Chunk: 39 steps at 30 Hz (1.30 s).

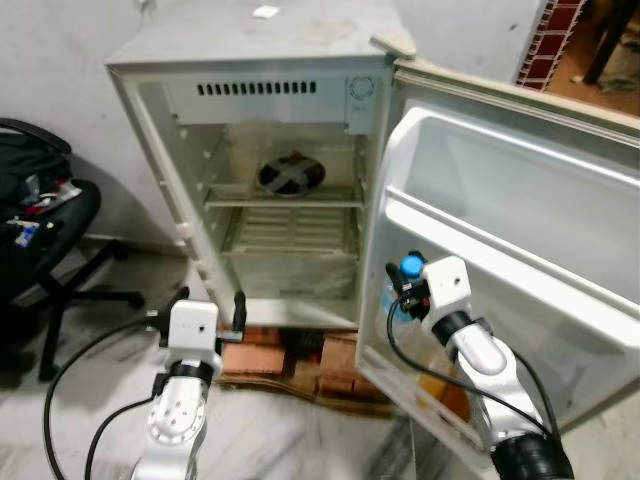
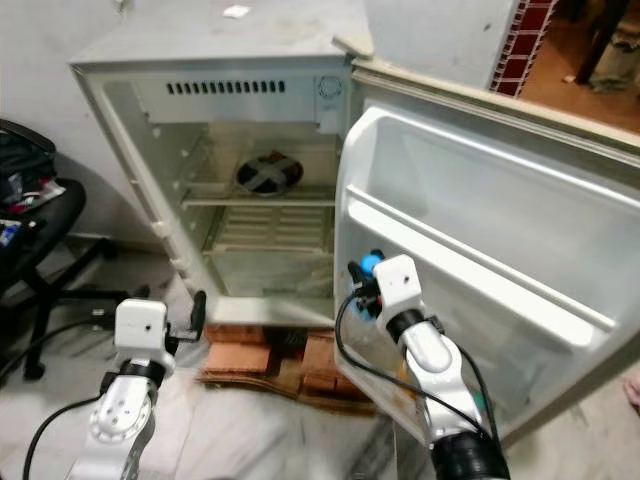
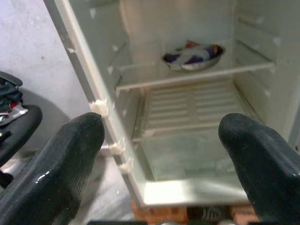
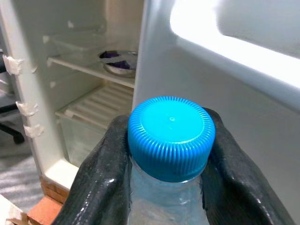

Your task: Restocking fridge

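Head views: fridge (image 1: 285, 190) open, door (image 1: 520, 250) swung right. A bowl (image 1: 290, 176) sits on the upper shelf. Right end effector (image 1: 406, 290) holds a blue-capped bottle (image 1: 411, 268) against the near door edge. Left end effector (image 1: 238, 315) low, near fridge base.

Left wrist: fingers (image 3: 70, 164) spread wide, empty.

Right wrist: fingers (image 4: 101, 178) clamped below the cap (image 4: 171, 136).

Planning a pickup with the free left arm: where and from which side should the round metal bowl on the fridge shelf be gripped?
Judging by its pose, grip the round metal bowl by its near rim, from the open front. It sits upright on the white fridge shelf, walls on the other sides. The left gripper is open.
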Tool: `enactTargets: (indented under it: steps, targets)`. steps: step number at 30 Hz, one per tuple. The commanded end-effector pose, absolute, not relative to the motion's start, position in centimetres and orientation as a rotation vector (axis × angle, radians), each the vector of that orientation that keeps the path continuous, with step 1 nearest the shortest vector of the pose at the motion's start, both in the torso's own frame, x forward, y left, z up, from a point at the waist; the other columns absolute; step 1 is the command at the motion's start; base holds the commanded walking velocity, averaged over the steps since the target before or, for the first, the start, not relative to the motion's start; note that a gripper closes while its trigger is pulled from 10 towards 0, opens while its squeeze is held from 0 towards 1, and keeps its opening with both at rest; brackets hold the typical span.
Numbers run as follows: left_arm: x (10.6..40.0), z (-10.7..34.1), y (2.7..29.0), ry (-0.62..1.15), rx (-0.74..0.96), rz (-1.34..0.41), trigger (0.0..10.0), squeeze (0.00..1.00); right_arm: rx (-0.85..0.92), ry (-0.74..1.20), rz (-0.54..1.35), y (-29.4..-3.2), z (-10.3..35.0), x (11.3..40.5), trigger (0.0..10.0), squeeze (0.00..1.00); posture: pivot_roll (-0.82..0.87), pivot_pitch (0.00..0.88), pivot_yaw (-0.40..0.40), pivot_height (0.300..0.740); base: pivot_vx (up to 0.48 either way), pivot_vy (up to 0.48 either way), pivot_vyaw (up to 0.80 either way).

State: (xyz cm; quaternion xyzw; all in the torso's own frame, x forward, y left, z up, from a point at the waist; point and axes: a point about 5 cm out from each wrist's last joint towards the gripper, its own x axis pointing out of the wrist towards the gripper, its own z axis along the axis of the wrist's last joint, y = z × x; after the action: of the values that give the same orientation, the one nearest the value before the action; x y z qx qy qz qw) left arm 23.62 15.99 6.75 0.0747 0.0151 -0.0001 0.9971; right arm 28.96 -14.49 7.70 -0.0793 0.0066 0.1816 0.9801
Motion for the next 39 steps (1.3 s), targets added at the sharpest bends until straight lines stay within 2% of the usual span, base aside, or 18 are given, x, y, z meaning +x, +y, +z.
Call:
enactTargets:
  steps: [1,17,34,39]
  targets:
    - [23.4,6.6,16.6,0.04,0.156,0.017,10.0,0.0,-0.162,-0.035,0.385,-13.7,8.7,29.3,10.0,0.0,-0.02,0.051,0.019,0.74,0.0,0.0,0.0]
    - [22.6,6.0,15.9,0.065,0.159,0.003,10.0,0.0,-0.172,-0.036,0.361,-14.2,8.7,29.4,10.0,0.0,-0.03,0.062,0.023,0.74,0.0,0.0,0.0]
    - [22.9,6.0,15.7,0.072,0.169,-0.013,10.0,0.0,-0.174,-0.05,0.354,-14.5,8.9,29.0,10.0,0.0,-0.04,0.085,0.036,0.633,0.0,0.0,0.0]
    - [22.9,6.0,15.6,0.072,0.169,-0.009,10.0,0.0,-0.17,-0.054,0.361,-14.4,9.0,29.1,10.0,0.0,-0.04,0.087,0.032,0.623,0.0,0.0,0.0]
